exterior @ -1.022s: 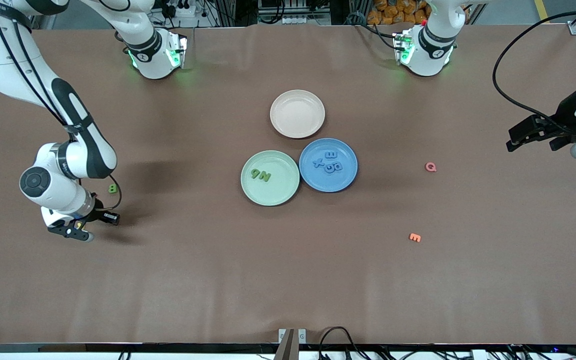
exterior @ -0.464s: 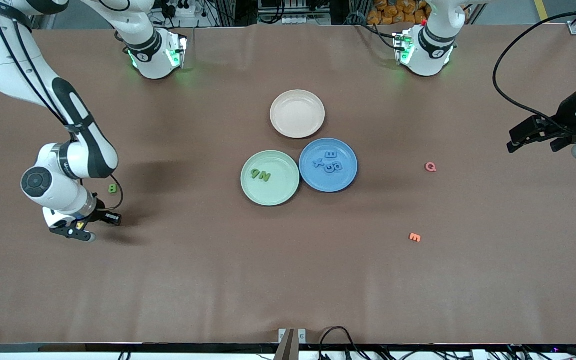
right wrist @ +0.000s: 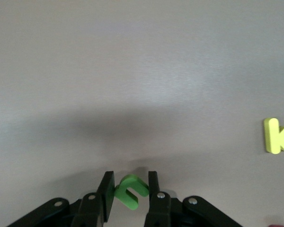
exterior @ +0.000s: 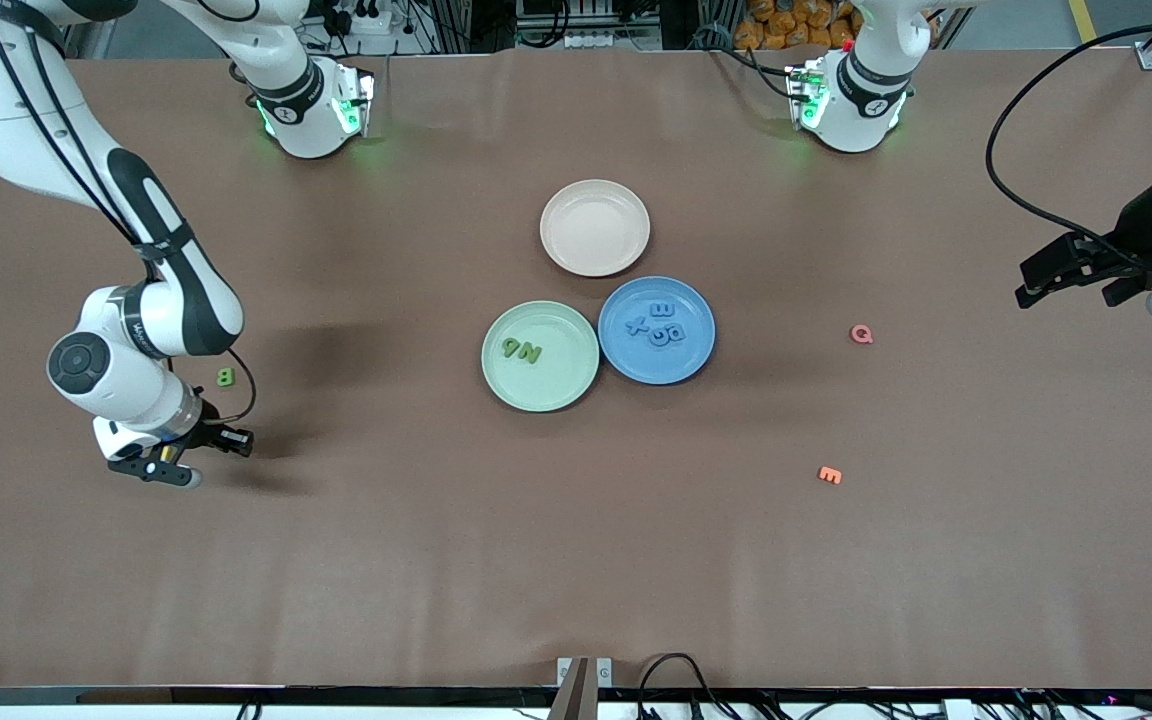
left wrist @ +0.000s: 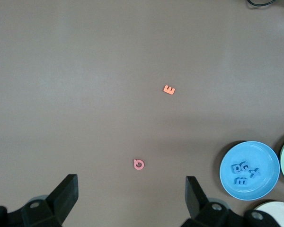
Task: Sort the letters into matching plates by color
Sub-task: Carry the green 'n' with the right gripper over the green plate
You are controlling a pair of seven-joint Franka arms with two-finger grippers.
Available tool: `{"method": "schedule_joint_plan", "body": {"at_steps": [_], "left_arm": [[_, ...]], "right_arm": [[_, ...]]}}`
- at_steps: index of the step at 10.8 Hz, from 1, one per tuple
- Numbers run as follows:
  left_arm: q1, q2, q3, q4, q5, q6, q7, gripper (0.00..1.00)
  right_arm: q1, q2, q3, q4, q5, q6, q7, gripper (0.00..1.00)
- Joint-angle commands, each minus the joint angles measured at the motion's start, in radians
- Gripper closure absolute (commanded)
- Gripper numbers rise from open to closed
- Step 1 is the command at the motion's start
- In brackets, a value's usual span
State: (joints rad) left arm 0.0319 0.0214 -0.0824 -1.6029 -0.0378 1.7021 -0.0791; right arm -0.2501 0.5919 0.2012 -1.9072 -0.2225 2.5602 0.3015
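Note:
My right gripper is shut on a small green letter, held just above the table at the right arm's end; in the front view this gripper hides the letter. A green letter B lies on the table beside that arm. The mint green plate holds two green letters. The blue plate beside it holds several blue letters. My left gripper hangs open and idle over the left arm's end, its fingers wide apart with nothing between them.
A beige-pink plate stands empty, farther from the front camera than the other two. A pink Q and an orange E lie toward the left arm's end. A yellow K lies near my right gripper.
My right arm has shifted slightly toward the plates with the green letter in its grip. The left arm has barely moved.

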Motion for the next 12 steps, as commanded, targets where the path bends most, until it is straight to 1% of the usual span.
{"method": "schedule_joint_plan", "body": {"at_steps": [1,6,8,10,12], "left_arm": [[0.003,-0.005,0.001,0.001,-0.013,0.014,0.004,0.0],[0.003,-0.005,0.0,0.001,-0.011,0.016,0.015,0.0],[0.002,-0.008,0.0,0.0,-0.013,0.016,0.013,0.0],[0.005,-0.005,0.0,0.0,-0.021,0.016,0.018,0.0],[-0.001,0.003,0.0,0.0,-0.01,0.022,0.018,0.0]], "right_arm": [[0.009,-0.056,0.038,-0.013,-0.011,-0.044,0.011,0.77],[0.138,-0.087,0.04,-0.009,-0.005,-0.1,0.126,0.77],[0.211,-0.087,0.04,-0.004,-0.003,-0.1,0.201,0.77],[0.293,-0.087,0.038,0.0,0.04,-0.1,0.26,0.77],[0.368,-0.087,0.04,0.007,0.06,-0.1,0.332,0.77]]}}
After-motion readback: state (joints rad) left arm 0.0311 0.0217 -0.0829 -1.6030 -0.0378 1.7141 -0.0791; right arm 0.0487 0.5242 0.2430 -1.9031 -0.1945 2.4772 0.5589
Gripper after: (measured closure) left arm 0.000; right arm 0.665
